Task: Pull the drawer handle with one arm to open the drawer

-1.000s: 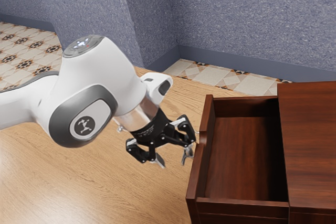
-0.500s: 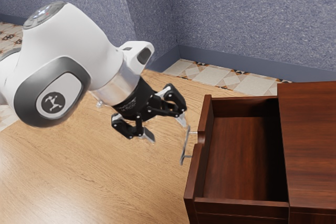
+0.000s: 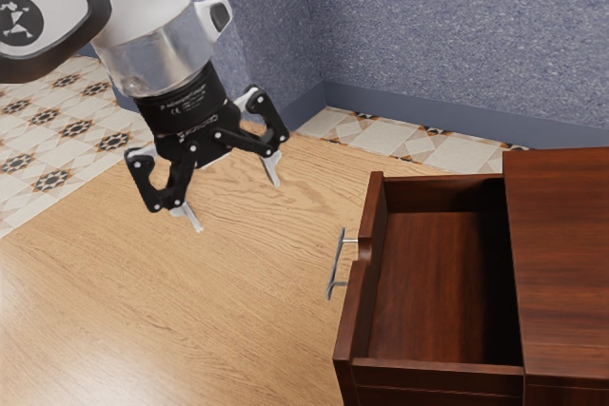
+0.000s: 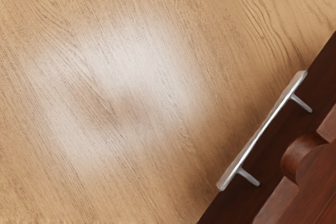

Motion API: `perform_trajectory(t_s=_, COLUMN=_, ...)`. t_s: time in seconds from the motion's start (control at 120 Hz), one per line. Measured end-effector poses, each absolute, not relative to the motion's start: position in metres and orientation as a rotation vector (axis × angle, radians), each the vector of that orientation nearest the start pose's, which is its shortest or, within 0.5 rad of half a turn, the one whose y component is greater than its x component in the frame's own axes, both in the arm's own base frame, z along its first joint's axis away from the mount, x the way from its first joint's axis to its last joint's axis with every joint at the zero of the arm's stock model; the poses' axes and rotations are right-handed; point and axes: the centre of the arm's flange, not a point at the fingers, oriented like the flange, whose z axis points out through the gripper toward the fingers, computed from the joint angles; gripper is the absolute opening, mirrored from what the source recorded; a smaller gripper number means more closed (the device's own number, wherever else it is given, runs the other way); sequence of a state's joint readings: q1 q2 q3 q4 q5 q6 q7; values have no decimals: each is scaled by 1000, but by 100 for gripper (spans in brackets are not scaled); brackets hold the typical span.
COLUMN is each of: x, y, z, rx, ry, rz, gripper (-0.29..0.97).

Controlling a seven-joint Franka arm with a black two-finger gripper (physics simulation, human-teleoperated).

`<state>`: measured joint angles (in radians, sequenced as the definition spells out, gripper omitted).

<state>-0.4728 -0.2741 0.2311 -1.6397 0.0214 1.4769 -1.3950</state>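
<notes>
Gripper [image 3: 235, 202] hangs above the wooden table [image 3: 143, 330] with its fingers spread wide and nothing between them. Handle [image 3: 335, 263], a metal bar, sits lower and toward the exterior view's right of the fingertips, well apart from them. Beyond the handle, the drawer [image 3: 428, 282] stands pulled far out of the cabinet [image 3: 561, 254].

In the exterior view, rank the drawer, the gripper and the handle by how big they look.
1. drawer: largest by far, pulled open.
2. gripper: open and mid-sized, though it may sit nearer the camera, which would inflate it.
3. handle: a thin metal bar, clearly smallest.
</notes>
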Motion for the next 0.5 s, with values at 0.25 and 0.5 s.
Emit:
perform_trajectory(t_s=0.25, x=445, y=-88, z=689, rx=-2560, ry=-1823, rz=-50, gripper=68)
perform_trajectory(t_s=0.5, x=446, y=-90, z=672, rx=-2485, ry=-1864, rz=-38, gripper=68)
